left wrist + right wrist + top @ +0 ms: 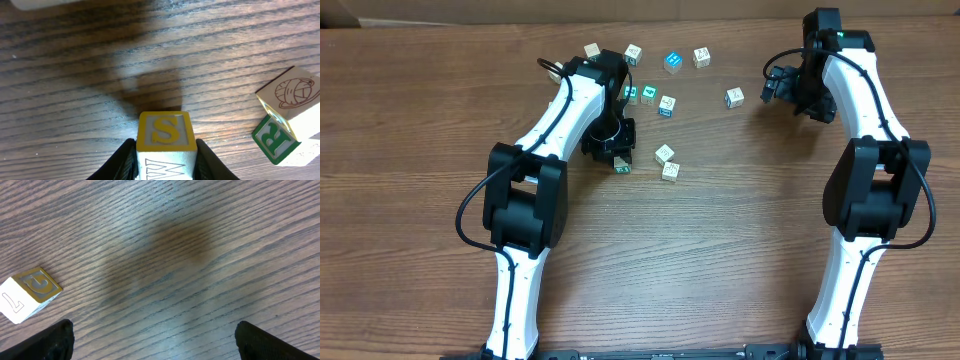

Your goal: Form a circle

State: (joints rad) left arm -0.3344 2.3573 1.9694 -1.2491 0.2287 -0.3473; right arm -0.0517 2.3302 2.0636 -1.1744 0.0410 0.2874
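One S cube (166, 131), yellow-bordered, is pinched between the close-set jaws of the left gripper (166, 156), just left of the middle of the desk (720, 260). Whether its base rests on the wood cannot be told from here. The letter cubes (701, 57) form no circle yet: they lie scattered across the far half of the desk, none of them closing a ring.

At 3 o'clock from the held cube, near but apart from it, a ball-picture cube (292, 95) and a green R cube (275, 140) touch one another, the R cube on the nearer side. At 12 o'clock from the left gripper, two teal-faced cubes (648, 94) sit just beside each other. Beyond them, towards the desk's 12 o'clock edge, three pale cubes (633, 54) and a solid bright-blue cube (672, 61) stand in a loose row, each apart from the next.

A gold-faced cube (35, 290) lies alone at 2 o'clock from the held cube. At its 3 o'clock is the right gripper (152, 327), jaws spread as wide as they go, with nothing between them but bare wood. Both white arms (860, 110) reach in from the 6 o'clock edge, the left one bent over the scattered cubes.
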